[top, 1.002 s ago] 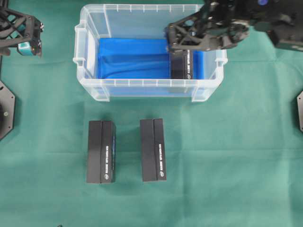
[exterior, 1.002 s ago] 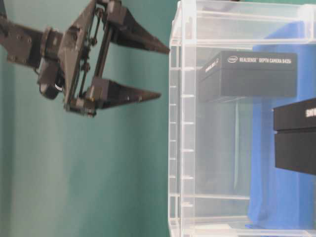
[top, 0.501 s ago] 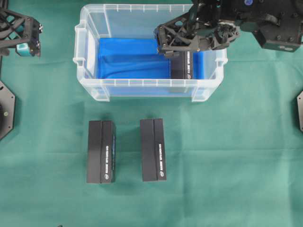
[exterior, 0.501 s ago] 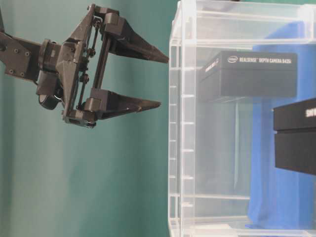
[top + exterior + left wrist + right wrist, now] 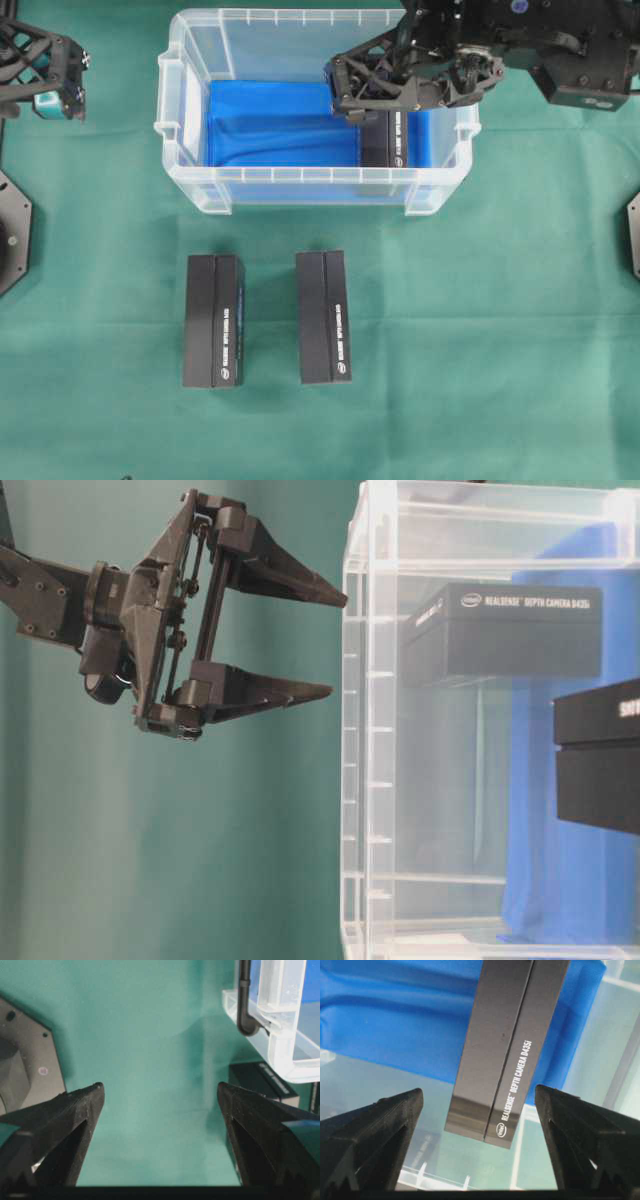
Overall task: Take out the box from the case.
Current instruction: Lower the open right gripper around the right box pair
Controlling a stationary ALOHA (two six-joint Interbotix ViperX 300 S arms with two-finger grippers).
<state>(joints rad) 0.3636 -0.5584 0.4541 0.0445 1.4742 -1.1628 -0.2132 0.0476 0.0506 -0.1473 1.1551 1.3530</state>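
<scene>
I see my right gripper with its jaws spread wide above the black box, which stands on the blue cloth at the right end of the case, touching nothing, while my left gripper hangs equally agape over the green table.

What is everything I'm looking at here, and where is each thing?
case: one, clear plastic, top middle of the table.
blue cloth: one, lining the case bottom.
box in the case: one, black, at its right end, under the right gripper.
boxes on the table: two, black, side by side in front of the case.
green cloth: one, covering the table.
left gripper: one, black, open, far left, away from the case.
right gripper: one, black, open, above the box in the case.
</scene>
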